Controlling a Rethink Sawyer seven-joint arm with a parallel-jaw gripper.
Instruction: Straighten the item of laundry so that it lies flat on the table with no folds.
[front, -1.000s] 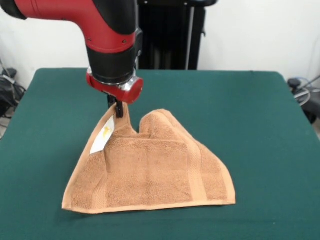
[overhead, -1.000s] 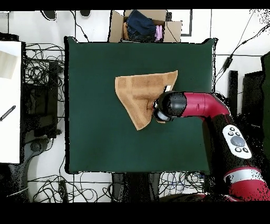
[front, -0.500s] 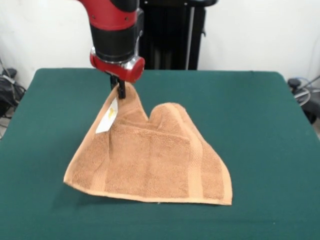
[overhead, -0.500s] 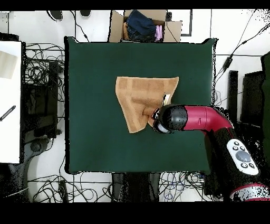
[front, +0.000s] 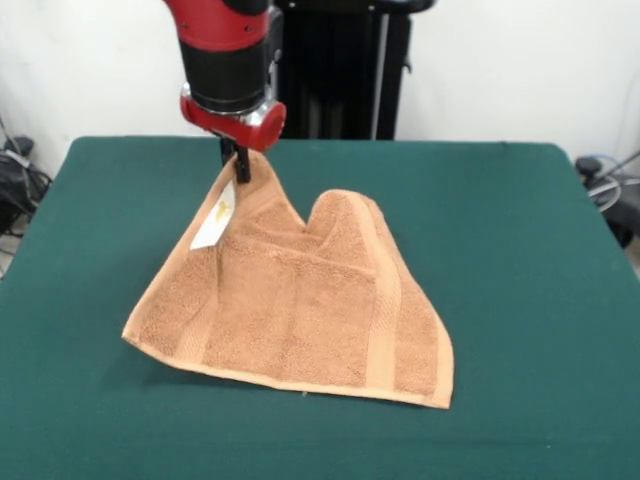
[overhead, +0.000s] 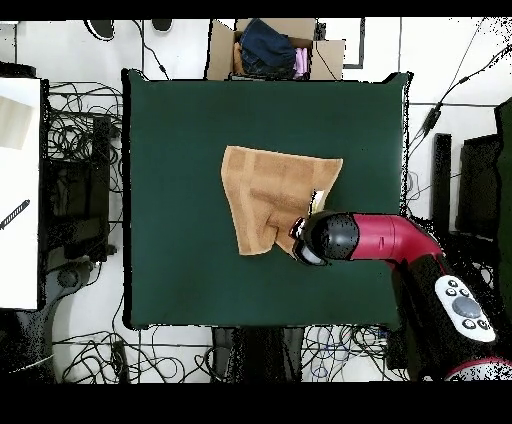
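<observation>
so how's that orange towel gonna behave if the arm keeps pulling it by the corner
Probably floppy: the towel sags in a draped slope from the corner pinched in the hand. It likely drags rather than slides freely, terry on the felt-like table. A fold beside the white label may persist.

Hand (front: 240, 168) pinches towel (front: 300, 300) corner, lifted above table (front: 520, 250)

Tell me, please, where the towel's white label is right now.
In the front view, the white label hangs on the towel's raised left corner, just below the pincer.
</observation>
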